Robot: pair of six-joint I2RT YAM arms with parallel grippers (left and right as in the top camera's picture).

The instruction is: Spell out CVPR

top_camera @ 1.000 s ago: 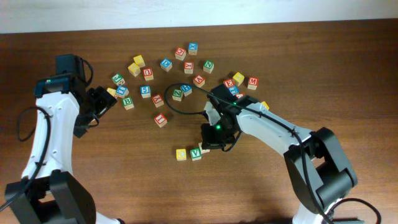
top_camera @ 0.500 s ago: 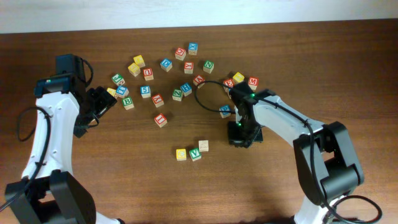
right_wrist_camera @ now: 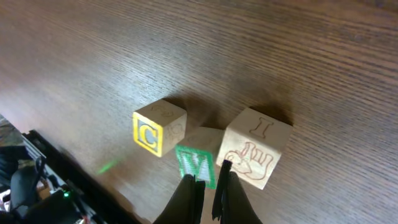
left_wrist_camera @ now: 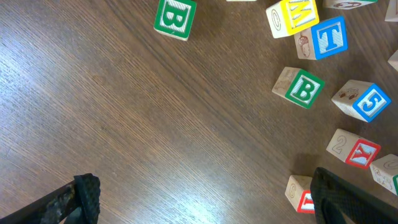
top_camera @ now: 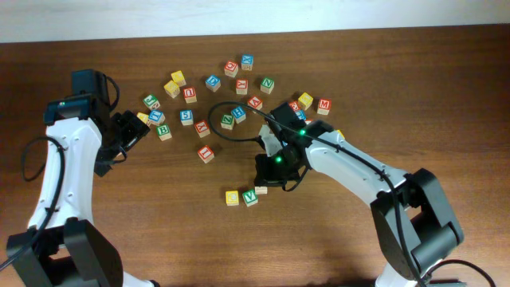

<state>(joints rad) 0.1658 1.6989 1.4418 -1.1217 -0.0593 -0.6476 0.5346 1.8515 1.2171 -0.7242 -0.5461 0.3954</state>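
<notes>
Near the table's front middle, a yellow C cube (top_camera: 232, 198) and a green V cube (top_camera: 250, 196) stand side by side. A third cube (top_camera: 260, 189) touches the V on its right. In the right wrist view this third cube (right_wrist_camera: 255, 146) shows a plain face with an animal drawing and an I. The C (right_wrist_camera: 158, 126) and the V (right_wrist_camera: 198, 163) lie just ahead of the fingers there. My right gripper (top_camera: 266, 178) (right_wrist_camera: 209, 186) is shut and empty, hovering over the V and the third cube. I cannot tell which cubes bear P and R. My left gripper (top_camera: 134, 131) (left_wrist_camera: 205, 205) stands open at the far left.
Several loose letter cubes are scattered across the back middle of the table, among them a red one (top_camera: 206, 153) standing apart. The left wrist view shows two green B cubes (left_wrist_camera: 175, 15) (left_wrist_camera: 303, 88), a blue T (left_wrist_camera: 328, 37) and a red cube (left_wrist_camera: 300, 194) by one finger.
My right gripper swung out to the right, away from the row, and has come back over the V and the third cube. The left arm has not moved.
</notes>
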